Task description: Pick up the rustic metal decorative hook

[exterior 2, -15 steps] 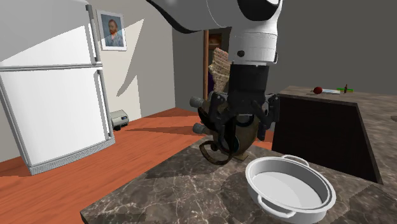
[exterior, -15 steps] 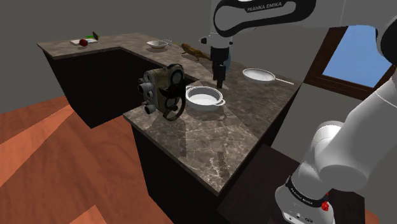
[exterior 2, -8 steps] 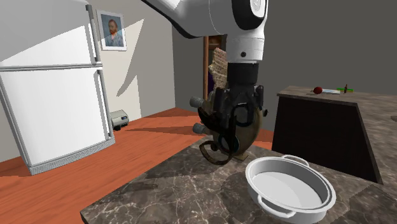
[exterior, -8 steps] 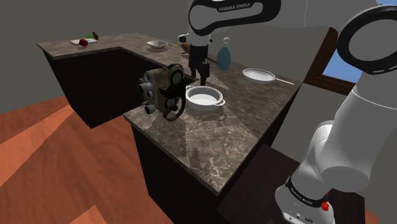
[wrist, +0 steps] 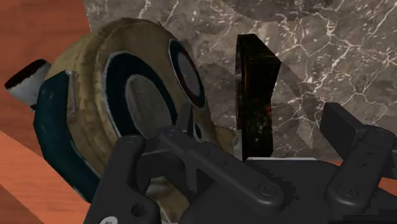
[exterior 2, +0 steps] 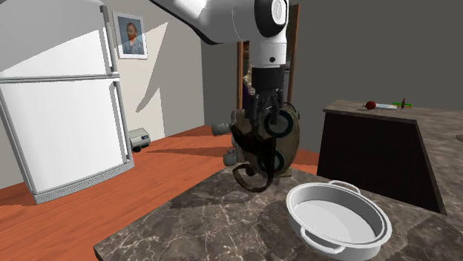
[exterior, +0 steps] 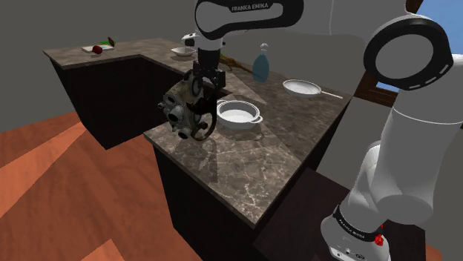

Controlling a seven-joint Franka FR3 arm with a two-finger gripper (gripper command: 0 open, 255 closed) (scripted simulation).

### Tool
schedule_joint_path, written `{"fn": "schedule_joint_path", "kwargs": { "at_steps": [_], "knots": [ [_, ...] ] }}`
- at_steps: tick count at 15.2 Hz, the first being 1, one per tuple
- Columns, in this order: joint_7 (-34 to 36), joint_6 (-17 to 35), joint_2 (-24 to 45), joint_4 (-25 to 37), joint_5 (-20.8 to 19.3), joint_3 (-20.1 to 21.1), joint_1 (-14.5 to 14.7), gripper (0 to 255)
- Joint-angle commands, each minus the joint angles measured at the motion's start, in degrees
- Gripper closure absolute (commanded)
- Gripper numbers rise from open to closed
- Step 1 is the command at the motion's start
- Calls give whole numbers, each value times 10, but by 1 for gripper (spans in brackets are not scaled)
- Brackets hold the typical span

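Observation:
The decorative hook is a tan, rounded piece with dark rings, grey knobs and a curled dark hook at its foot. It stands tilted near the marble counter's edge, at the shoulder view's left. My black gripper has come down on its top, open, and the fingers straddle the upper part. In the second exterior view the gripper overlaps the hook. In the wrist view the hook lies against the hand, beside one black finger; the other finger is in plain view at the right, clear of it.
A white two-handled pan sits close beside the hook, toward the arm's stand. Farther back are a frying pan, a blue bottle and a bowl. Beyond the counter edge is orange floor and a white fridge.
The arm swung toward the shoulder view's left, from above the pan to the hook's top. The hook has tipped and shifted slightly toward the counter edge. The fingers stayed open.

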State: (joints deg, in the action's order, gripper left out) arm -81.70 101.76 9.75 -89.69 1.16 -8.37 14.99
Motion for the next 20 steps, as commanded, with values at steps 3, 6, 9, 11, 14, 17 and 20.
{"fn": "schedule_joint_path", "kwargs": {
  "at_steps": [3,6,9,11,14,17,20],
  "knots": [
    [-7,18,10,-32,1,3,2,0],
    [-7,38,11,-50,2,3,2,0],
    [-7,37,10,-50,1,3,2,255],
    [-7,37,10,-50,1,3,2,255],
    [-7,37,11,-50,1,3,2,255],
    [-7,38,11,-50,2,3,2,255],
    [-7,15,10,-29,1,3,2,255]
  ]
}}
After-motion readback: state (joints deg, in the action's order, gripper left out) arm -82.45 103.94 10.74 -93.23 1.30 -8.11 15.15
